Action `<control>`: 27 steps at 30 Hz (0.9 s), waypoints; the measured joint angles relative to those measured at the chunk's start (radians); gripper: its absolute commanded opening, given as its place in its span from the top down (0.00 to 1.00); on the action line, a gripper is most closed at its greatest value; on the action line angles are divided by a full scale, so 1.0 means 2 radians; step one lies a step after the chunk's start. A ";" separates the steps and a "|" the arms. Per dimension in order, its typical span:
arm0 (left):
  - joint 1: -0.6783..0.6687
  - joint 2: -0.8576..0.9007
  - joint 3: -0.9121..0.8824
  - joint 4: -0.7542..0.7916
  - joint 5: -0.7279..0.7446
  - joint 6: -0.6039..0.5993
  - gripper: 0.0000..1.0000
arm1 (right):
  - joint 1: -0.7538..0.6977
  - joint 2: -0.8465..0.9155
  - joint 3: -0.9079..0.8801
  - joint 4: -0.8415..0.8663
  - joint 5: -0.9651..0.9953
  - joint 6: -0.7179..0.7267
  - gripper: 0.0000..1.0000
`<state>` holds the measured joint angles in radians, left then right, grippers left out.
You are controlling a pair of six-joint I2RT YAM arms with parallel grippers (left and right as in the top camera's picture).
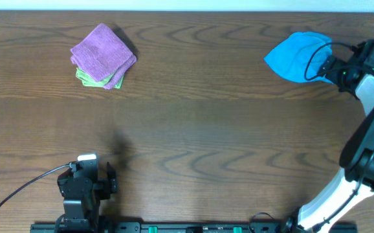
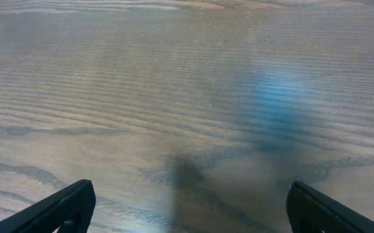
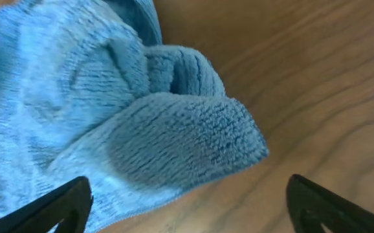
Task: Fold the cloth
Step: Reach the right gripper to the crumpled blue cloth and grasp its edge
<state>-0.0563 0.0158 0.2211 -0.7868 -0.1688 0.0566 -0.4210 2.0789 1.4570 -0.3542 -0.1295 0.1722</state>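
Note:
The cloth (image 1: 297,55) is a bright sky-blue terry cloth lying crumpled at the far right of the wooden table (image 1: 213,123). In the right wrist view the cloth (image 3: 109,110) is bunched in soft folds, one rounded fold pointing toward the camera. My right gripper (image 1: 330,67) sits at the cloth's right edge. Seen from the wrist, the right gripper (image 3: 187,208) stands open just above the table, with the cloth's near hem reaching in between the fingers on the left side. My left gripper (image 1: 95,168) is open near the front left, far from the cloth, and the left gripper (image 2: 190,208) has only bare wood under it.
A purple folded cloth (image 1: 103,50) lies on a green folded cloth (image 1: 88,79) at the back left. A black cable (image 1: 25,188) runs from the left arm toward the front edge. A faint blue glare (image 2: 277,103) shows on the wood.

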 measured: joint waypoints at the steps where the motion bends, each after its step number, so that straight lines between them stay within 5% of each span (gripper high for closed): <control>1: 0.000 0.000 0.000 0.000 0.000 0.000 0.04 | 0.000 0.004 0.000 0.003 -0.002 0.001 0.13; 7: 0.000 0.000 0.000 0.000 0.000 0.000 0.05 | 0.000 0.020 0.000 0.022 -0.008 0.004 0.32; 18: 0.000 0.000 0.000 0.000 0.000 0.000 0.04 | 0.000 0.027 0.000 0.072 -0.010 0.004 0.35; 24: 0.000 0.000 0.000 0.000 0.000 0.000 0.05 | 0.000 0.037 0.000 0.084 -0.016 0.002 0.98; 27: 0.000 0.000 0.000 0.000 0.000 0.000 0.05 | 0.000 0.037 0.000 0.089 -0.021 0.005 0.99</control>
<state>-0.0563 0.0158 0.2211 -0.7872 -0.1688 0.0566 -0.4213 2.1536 1.4578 -0.1761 -0.1719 0.1822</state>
